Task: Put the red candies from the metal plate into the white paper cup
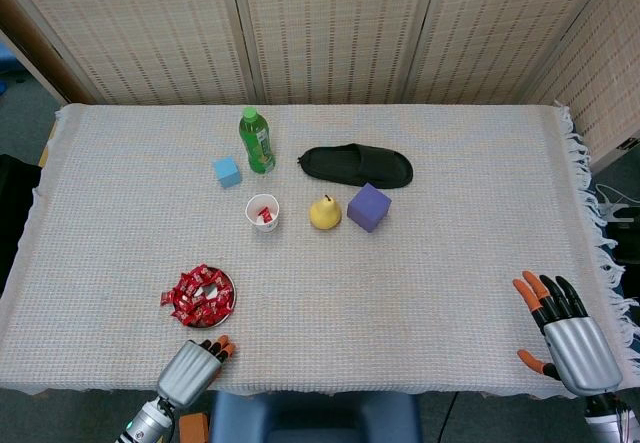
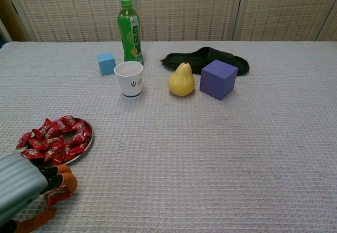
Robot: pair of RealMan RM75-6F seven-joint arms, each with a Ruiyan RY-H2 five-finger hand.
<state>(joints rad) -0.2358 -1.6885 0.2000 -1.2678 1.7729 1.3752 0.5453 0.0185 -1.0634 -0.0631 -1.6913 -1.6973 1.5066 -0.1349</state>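
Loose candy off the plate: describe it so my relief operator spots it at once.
Start at the metal plate of red candies near the table's front left edge. Just in front of it, on the cloth, lies the loose candy under the left hand's fingertips. It is the only red candy lying on the cloth.

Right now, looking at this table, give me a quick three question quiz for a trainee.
1. True or false: the white paper cup already has something red inside.
2. What stands directly between the cup and the purple cube? A) green bottle B) yellow pear C) black slipper
3. Fill in: the left hand is over a stray candy lying on the ____, beside the metal plate.

Key: 1 true; 2 B, the yellow pear; 3 tablecloth.
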